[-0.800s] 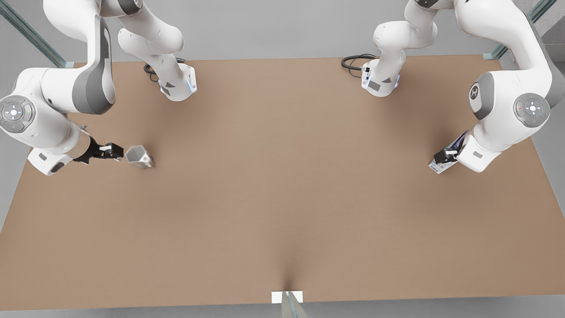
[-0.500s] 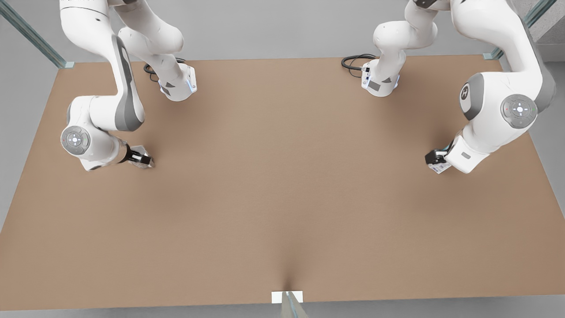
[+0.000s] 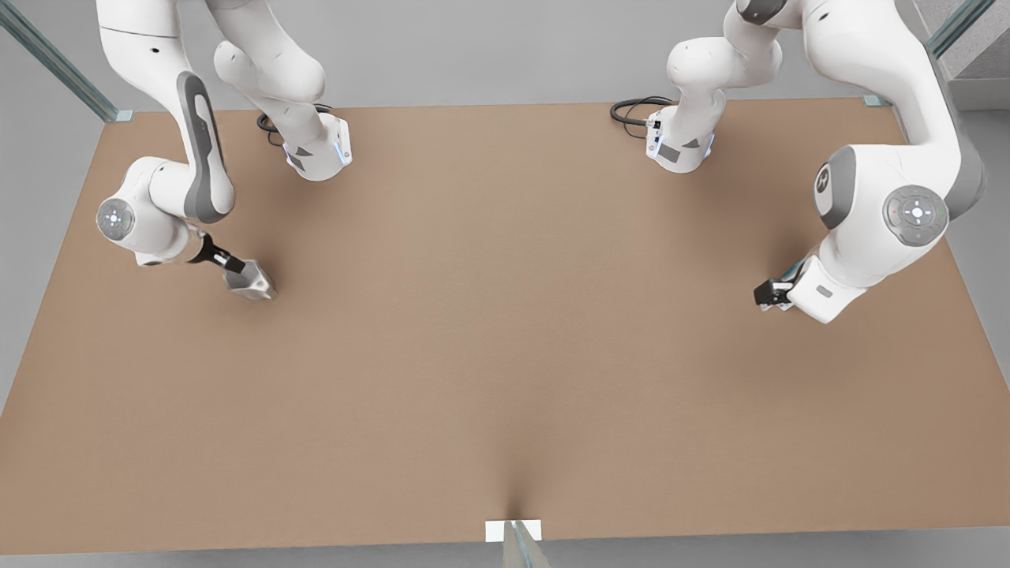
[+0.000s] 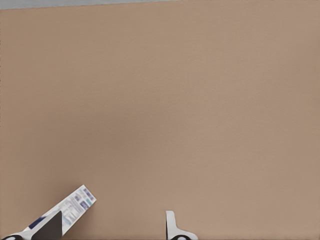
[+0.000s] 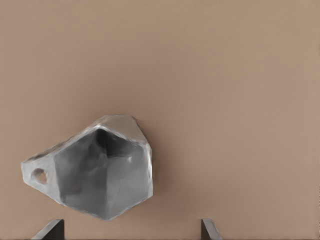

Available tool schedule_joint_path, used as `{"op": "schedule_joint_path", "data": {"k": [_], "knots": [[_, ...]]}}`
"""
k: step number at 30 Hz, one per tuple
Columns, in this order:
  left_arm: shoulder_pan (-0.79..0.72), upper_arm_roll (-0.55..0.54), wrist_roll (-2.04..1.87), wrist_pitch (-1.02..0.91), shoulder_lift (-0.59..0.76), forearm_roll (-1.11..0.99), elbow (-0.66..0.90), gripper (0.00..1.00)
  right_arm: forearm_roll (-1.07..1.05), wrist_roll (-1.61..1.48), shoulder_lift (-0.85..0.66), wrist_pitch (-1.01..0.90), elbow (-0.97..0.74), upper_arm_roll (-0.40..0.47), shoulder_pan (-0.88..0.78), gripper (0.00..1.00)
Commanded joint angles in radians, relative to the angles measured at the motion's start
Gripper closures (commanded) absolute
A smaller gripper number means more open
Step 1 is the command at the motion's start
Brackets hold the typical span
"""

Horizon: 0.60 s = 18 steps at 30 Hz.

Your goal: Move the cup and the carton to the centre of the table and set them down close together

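Observation:
The pale grey faceted cup (image 3: 254, 282) stands on the brown table (image 3: 505, 331) near the front view's left edge. My right gripper (image 3: 235, 267) hangs right over it, tilted. In the right wrist view the cup (image 5: 102, 170) shows its open mouth, ahead of the gap between my open right gripper's (image 5: 130, 232) fingers. At the front view's right, my left gripper (image 3: 772, 293) hangs low over the table and covers the carton. In the left wrist view the white and blue carton (image 4: 75, 204) lies against one finger (image 4: 50, 227) of my open left gripper (image 4: 110, 230).
The two arm bases (image 3: 319, 154) (image 3: 678, 146) stand at the table's far side, with black cables beside them. A small white marker (image 3: 513, 530) sits at the middle of the near edge. Bare tabletop spreads between the two grippers.
My right gripper has swung in from the front view's left onto the cup and dropped lower. My left gripper has sunk over the carton, which now barely shows in the front view.

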<state>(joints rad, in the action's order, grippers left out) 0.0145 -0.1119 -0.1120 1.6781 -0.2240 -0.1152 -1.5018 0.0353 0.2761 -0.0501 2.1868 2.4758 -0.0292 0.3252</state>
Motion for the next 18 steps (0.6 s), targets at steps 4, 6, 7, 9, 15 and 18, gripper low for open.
{"op": "schedule_joint_path", "data": {"k": [4,6,7,9,15,18], "knots": [[-0.004,0.0,0.0,-0.001,0.002,-0.001,0.0,0.0,-0.002,-0.009,0.023,0.044,0.018,0.0,-0.009,0.0],[-0.004,0.0,0.0,0.0,0.0,-0.001,0.0,0.0,-0.002,-0.011,0.029,0.045,0.022,0.0,-0.008,0.0],[-0.004,0.0,0.0,0.0,-0.001,0.002,0.0,0.0,-0.002,-0.012,0.027,0.054,0.031,0.0,-0.008,0.0],[-0.007,0.0,0.0,0.0,-0.006,0.003,0.0,0.0,-0.002,-0.012,0.036,0.084,0.041,0.0,-0.008,0.0],[-0.005,-0.002,0.0,-0.001,-0.003,0.003,0.011,0.0,-0.002,-0.041,0.042,0.09,0.041,0.0,0.028,0.0],[-0.007,-0.002,-0.002,-0.001,-0.001,0.006,0.011,0.0,-0.002,-0.075,0.044,0.09,0.041,0.0,0.06,0.0]]}}
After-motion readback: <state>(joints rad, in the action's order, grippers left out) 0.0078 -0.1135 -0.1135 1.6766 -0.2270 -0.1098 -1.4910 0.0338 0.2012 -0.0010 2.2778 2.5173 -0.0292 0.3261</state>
